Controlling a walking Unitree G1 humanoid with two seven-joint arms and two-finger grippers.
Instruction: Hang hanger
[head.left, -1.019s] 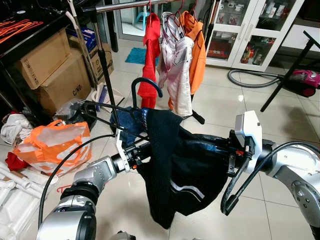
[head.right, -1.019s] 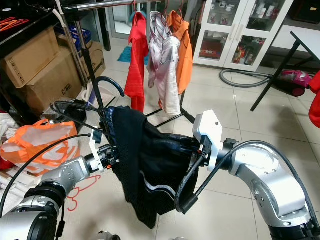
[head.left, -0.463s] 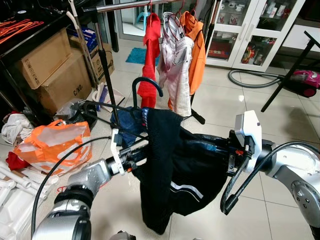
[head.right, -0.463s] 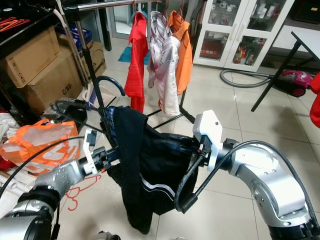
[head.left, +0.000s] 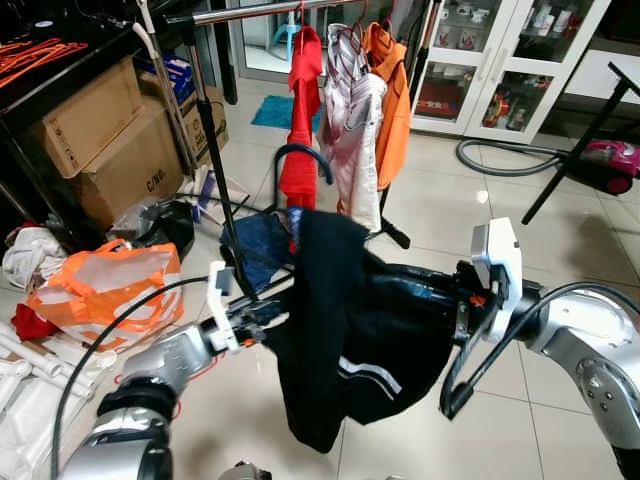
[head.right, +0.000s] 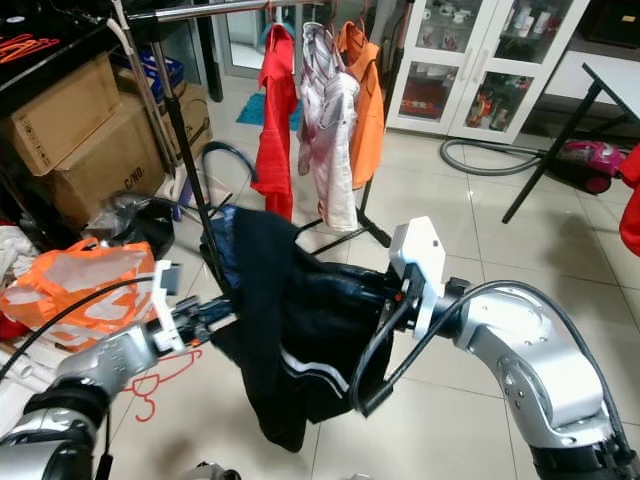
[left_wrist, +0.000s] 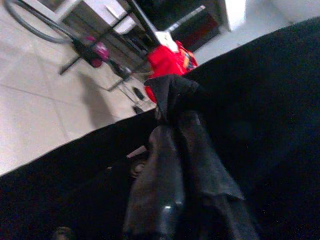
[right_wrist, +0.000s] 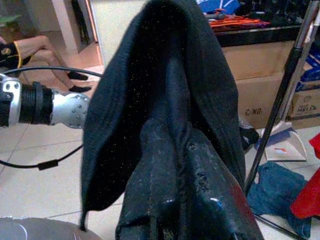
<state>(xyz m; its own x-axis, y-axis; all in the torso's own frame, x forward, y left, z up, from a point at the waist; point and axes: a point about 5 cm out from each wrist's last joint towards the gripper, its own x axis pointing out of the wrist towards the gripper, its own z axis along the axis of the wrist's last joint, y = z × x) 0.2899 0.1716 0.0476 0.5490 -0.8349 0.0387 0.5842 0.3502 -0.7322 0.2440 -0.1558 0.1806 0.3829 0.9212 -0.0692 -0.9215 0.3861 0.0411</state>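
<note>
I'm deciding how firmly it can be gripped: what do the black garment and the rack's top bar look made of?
The black garment looks like soft, matte knit or sportswear fabric: it drapes limply in folds and carries a pale stripe. The top bar looks like polished metal, probably chrome or steel, judging by its bright silvery shine.

A cardboard box (right_wrist: 260, 102) by the rack reads "C/NO."
</note>
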